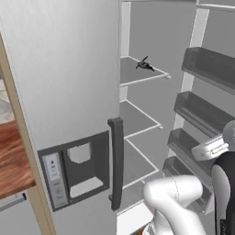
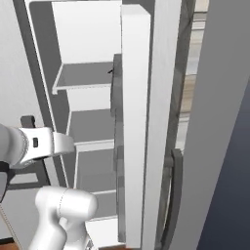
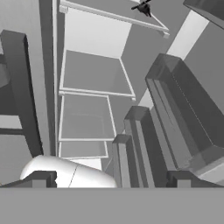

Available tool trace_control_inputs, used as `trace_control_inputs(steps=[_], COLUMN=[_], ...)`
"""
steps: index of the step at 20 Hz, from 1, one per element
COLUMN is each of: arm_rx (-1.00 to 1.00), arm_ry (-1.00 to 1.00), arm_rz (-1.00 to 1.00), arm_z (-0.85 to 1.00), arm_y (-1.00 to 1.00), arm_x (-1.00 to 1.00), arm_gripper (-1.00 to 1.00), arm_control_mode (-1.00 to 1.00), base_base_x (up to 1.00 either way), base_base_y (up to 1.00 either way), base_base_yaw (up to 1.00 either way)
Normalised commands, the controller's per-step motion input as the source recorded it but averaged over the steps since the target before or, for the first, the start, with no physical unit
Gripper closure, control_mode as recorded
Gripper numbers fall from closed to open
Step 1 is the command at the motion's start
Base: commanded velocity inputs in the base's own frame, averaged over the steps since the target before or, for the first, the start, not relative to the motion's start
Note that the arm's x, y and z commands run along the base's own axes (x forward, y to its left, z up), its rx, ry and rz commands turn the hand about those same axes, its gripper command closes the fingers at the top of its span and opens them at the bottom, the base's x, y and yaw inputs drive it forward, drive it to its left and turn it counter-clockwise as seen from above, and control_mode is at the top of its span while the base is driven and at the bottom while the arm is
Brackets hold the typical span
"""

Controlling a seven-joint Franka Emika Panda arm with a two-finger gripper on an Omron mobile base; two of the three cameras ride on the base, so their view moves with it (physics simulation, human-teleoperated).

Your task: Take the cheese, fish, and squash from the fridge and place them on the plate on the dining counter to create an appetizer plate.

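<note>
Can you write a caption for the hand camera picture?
Open gripper peers into the open fridge, with the fish on a high shelf.

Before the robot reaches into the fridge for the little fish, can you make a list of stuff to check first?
1. Fridge door open: ok, the white shelves show.
2. Fish spotted: ok, it lies on an upper shelf near the front edge.
3. Tool open and empty: ok, the tips stand wide apart with nothing between them.
4. Tool near the fish: not ok, the fish sits far up in the hand view.
5. Cheese and squash located: cannot tell.
6. Door bins out of the way: cannot tell, they stand close beside the arm.
</note>
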Motion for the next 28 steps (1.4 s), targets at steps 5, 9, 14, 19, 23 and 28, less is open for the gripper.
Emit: trace_control_inputs(steps=[5,9,14,19,23,28], arm_rx=[0.00,0.00,0.00,0.00,0.00,0.00], arm_ry=[0.00,0.00,0.00,0.00,0.00,0.00], arm_rz=[0.00,0.00,0.00,0.00,0.00,0.00], arm_z=[0.00,0.00,0.00,0.00,0.00,0.00], arm_y=[0.00,0.00,0.00,0.00,0.00,0.00], arm_x=[0.00,0.00,0.00,0.00,0.00,0.00], arm_gripper=[-1.00,-1.00,-1.00,-1.00,-1.00,-1.00], arm_control_mode=[1.00,1.00,1.00,1.00,1.00,1.00], base_base_x=[0.67,0.70,0.46,0.50,0.73,0.96], base_base_y=[0.00,0.00,-0.05,-0.02,0.00,0.00], base_base_yaw=[0.00,0.00,0.00,0.00,0.00,0.06])
